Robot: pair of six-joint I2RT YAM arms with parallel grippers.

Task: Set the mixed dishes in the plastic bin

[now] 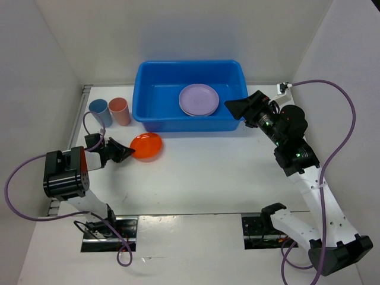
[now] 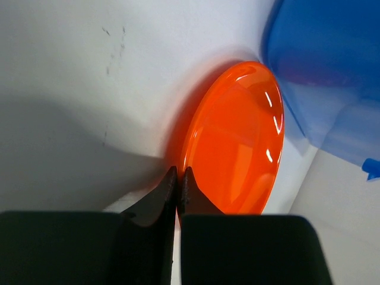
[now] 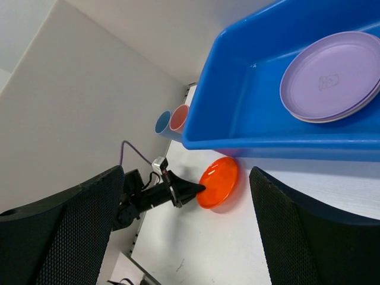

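The orange plate sits on the table just in front of the blue plastic bin, near its left end. My left gripper is shut on the plate's near-left rim; the left wrist view shows its tips pinching the edge of the plate. A lavender plate lies inside the bin, with a second rim showing under it. The blue cup and the salmon-pink cup stand left of the bin. My right gripper hangs open and empty over the bin's front right corner. No yellow or pink plate shows.
White walls close in the table at the left, back and right. The right wrist view shows the bin, the lavender plate, both cups, the orange plate and my left gripper to the left of it.
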